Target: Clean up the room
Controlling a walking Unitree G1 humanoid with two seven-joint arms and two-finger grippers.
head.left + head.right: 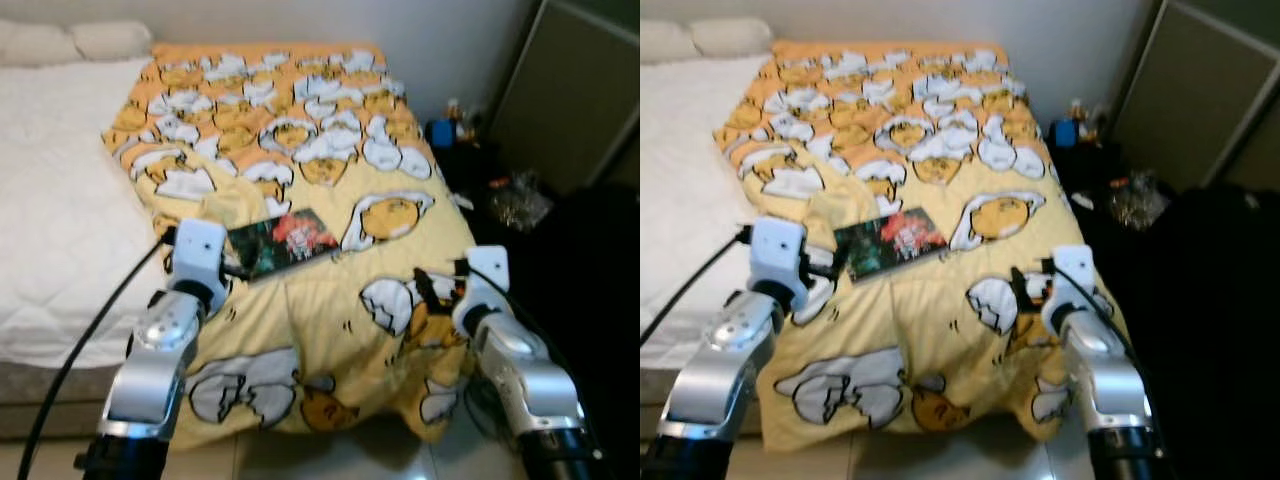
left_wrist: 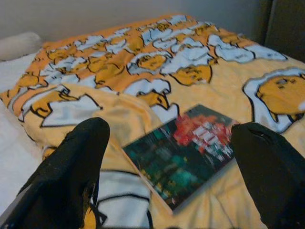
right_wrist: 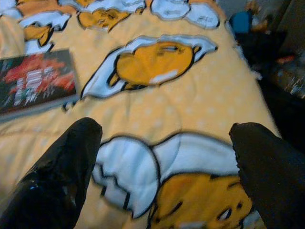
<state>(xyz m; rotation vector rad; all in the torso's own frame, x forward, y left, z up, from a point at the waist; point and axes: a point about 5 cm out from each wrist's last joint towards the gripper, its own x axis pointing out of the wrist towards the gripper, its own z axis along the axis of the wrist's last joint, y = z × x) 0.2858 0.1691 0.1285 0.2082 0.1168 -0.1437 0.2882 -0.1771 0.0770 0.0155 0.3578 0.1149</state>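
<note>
A dark book (image 1: 285,240) with a red and green cover lies flat on the yellow egg-print blanket (image 1: 330,120) near the foot of the bed. My left gripper (image 1: 238,266) hovers just short of the book's near-left edge. In the left wrist view its fingers (image 2: 83,143) stand open, with the book (image 2: 186,152) straight ahead between them. My right gripper (image 1: 440,285) is over the blanket's right front part and is open. The right wrist view has its black fingers (image 3: 71,148) wide apart above a white and yellow egg print (image 3: 157,62), with the book (image 3: 35,81) off to one side.
A bare white mattress (image 1: 50,210) with pillows (image 1: 70,40) lies to the left of the blanket. To the right of the bed sits dark clutter, including a blue cup (image 1: 440,130) and a shiny bag (image 1: 518,205), beside a tall cabinet (image 1: 575,90). Pale floor tiles (image 1: 330,455) run along the bed's foot.
</note>
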